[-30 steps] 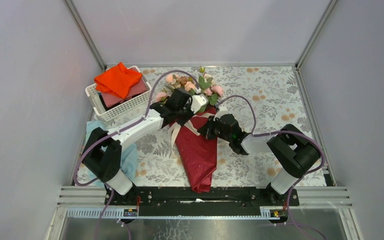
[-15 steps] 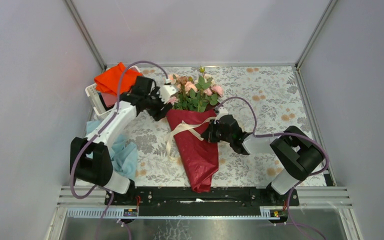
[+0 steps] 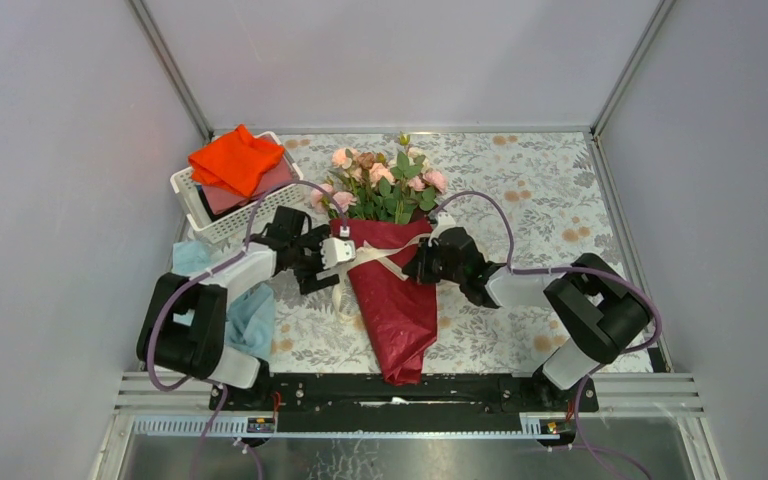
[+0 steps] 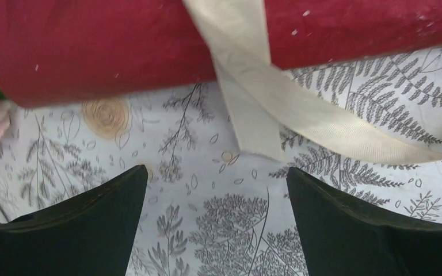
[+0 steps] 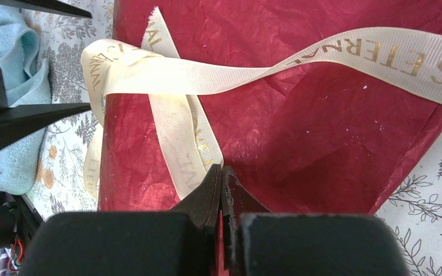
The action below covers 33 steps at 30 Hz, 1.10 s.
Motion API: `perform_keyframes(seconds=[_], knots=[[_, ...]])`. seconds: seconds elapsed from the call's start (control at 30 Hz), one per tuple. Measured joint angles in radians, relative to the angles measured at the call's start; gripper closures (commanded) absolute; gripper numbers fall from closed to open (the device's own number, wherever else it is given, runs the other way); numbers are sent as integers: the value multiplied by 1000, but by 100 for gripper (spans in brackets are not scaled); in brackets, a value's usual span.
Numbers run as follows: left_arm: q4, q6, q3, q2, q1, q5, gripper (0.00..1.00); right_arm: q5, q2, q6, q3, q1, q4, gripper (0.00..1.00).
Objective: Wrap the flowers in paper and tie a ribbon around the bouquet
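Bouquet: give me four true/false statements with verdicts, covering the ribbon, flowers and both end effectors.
1. The left end effector is open, holding nothing. True.
2. The right end effector is open. False: it is shut, seemingly pinching the ribbon by its tail.
3. The ribbon crosses over the paper. True.
4. The flowers lie in the basket. False: they rise from the paper; the basket holds an orange cloth.

Centre: bouquet (image 3: 385, 232), flowers (image 3: 385, 182) at far end, ribbon (image 3: 372, 256) across paper (image 3: 396, 312). Left gripper (image 4: 216, 172) just left of it, right gripper (image 5: 221, 169) at its right. Far left: basket (image 3: 222, 226), cloth (image 3: 237, 160) in it; towel (image 3: 256, 316) nearer.
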<state>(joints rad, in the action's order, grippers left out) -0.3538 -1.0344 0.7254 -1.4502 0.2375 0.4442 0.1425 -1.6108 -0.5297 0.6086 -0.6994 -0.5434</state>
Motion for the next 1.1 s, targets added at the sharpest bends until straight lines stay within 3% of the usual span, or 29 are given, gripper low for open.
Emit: perform_keyframes(seconds=[0.13, 0.33, 0.47, 0.57, 0.8, 1.1], knots=[[-6, -65, 12, -35, 47, 3, 4, -2, 17, 3, 0, 0, 3, 100], [-19, -79, 91, -117, 99, -1, 31, -2, 32, 10, 0, 0, 3, 100], [-14, -74, 115, -150, 120, -19, 64, -2, 36, 12, 0, 0, 13, 100], [-28, -82, 114, -153, 128, -37, 99, -3, 50, 19, 0, 1, 31, 100], [-62, -82, 115, -130, 83, -77, 100, 5, 133, 34, 0, 39, 126, 100], [-34, 31, 168, -92, -60, -169, 100, 54, 371, 76, 16, 206, 551, 100]])
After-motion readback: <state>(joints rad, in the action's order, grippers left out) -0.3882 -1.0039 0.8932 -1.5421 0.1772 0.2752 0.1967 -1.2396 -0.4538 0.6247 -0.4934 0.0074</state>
